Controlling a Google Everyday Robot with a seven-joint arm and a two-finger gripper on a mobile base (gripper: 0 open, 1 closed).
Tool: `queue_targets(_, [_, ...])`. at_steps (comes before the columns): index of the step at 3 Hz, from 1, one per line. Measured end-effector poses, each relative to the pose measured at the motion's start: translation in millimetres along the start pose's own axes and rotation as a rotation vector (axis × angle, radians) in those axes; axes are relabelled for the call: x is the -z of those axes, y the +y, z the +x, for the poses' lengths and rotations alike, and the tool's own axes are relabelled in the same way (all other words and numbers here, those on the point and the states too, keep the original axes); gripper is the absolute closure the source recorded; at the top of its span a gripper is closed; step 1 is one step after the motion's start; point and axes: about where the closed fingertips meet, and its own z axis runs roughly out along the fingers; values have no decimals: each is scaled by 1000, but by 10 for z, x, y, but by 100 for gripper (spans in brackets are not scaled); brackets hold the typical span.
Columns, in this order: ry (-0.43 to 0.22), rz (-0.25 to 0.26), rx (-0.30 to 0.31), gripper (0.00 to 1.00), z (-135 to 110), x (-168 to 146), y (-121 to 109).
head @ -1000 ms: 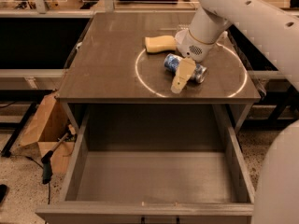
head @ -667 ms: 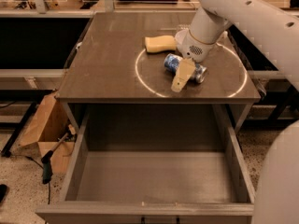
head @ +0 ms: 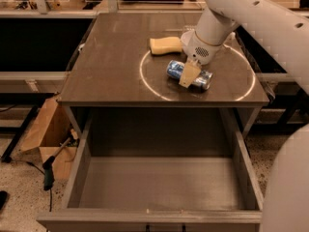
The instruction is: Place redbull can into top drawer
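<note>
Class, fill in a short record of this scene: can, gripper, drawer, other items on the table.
redbull can: lying on its side on the table, inside the white circle
gripper: down at the can's middle
top drawer: pulled open, can not yet in it
yellow sponge: on the table, behind the can

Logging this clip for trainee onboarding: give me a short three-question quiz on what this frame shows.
1. True or false: the redbull can lies on its side on the tabletop.
2. Fill in: the top drawer stands ___, with nothing in it.
3. Where is the gripper? A) inside the top drawer B) at the redbull can, over the tabletop C) out of sight
Key: 1 true; 2 open; 3 B.
</note>
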Motion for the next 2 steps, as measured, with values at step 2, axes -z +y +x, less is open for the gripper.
queue_targets(2, [-6, 7, 11, 100, -34, 17, 11])
